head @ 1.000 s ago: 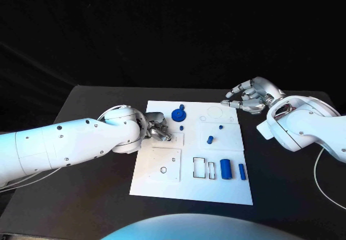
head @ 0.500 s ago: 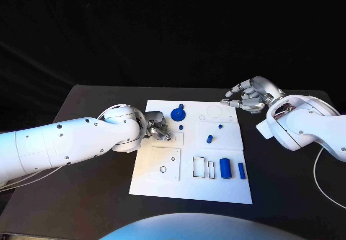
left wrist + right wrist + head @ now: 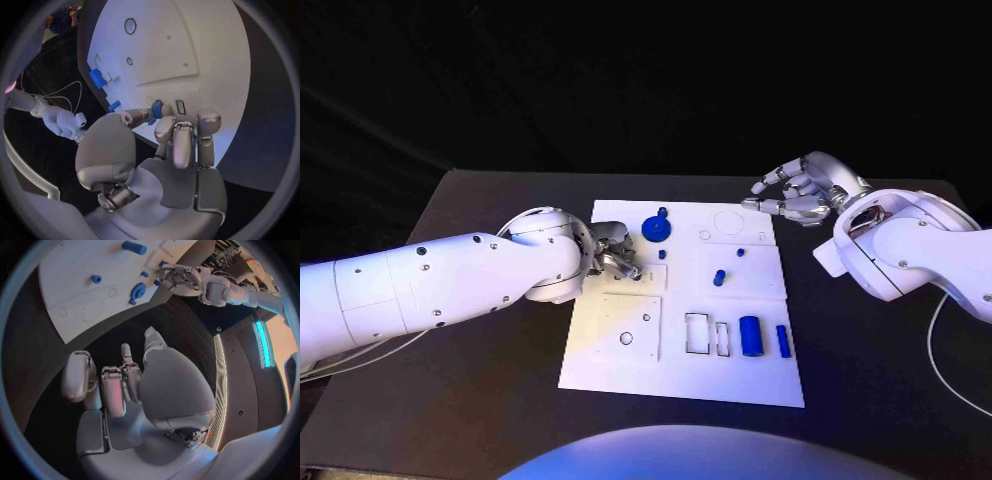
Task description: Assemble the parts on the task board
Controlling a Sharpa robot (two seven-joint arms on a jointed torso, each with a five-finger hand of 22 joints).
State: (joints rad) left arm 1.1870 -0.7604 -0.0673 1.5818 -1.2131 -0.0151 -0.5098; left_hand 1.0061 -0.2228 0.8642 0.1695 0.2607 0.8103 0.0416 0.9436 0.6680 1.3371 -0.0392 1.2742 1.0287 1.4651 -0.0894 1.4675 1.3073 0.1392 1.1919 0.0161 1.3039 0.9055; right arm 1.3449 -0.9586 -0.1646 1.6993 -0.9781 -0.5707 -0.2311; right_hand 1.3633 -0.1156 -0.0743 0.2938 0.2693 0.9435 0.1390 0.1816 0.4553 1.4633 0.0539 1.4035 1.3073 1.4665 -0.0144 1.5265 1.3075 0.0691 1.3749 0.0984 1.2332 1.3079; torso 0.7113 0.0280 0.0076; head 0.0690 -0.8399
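White task board (image 3: 625,370) lies flat on the black tabletop (image 3: 473,400) between my two arms. My left robot hand (image 3: 615,255) rests over the board's edge nearest my left arm, fingers curled downward, and in the left wrist view my thumb and a fingertip (image 3: 164,126) pinch a small blue part (image 3: 156,109) above the board surface, beside a small rectangular slot (image 3: 180,106). Just past that hand sits a round blue part with a tab (image 3: 655,229), and a tiny blue peg (image 3: 662,254) lies close to my fingertips. Further from my left robot hand, toward the middle of the board, stands a short blue peg (image 3: 718,278), with another small blue piece (image 3: 740,252) near it. A blue cylinder (image 3: 751,337) and a thin blue bar (image 3: 783,341) lie side by side next to two outlined rectangular slots (image 3: 708,334). My right robot hand (image 3: 798,195) hovers off the board's far corner, above the tabletop, released, fingers apart and loosely bent, holding nothing.
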